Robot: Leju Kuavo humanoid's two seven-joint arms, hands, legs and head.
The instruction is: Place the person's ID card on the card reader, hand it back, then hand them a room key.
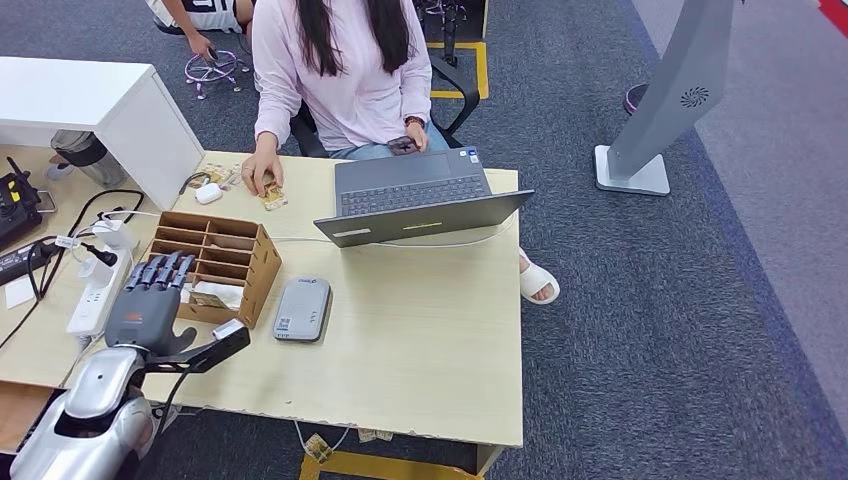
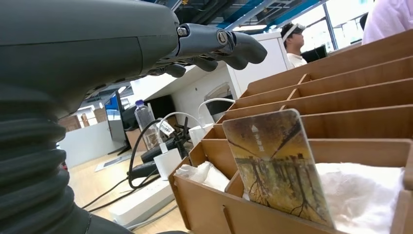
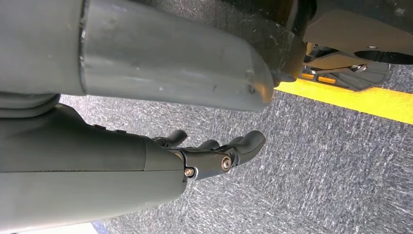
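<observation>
Room key card stands upright in the wooden organizer; my empty left hand, fingers spread, could nudge it deeper. Right hand hangs loosely open, holding nothing.

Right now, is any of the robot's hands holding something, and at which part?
Neither holds anything. The left hand hovers over the wooden organizer, fingers apart, not touching the card standing in it. The right hand hangs empty above the carpet.

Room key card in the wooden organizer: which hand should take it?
Left. The left hand hovers open over the wooden organizer, near the card standing in its front slot. The right hand hangs over carpet.
</observation>
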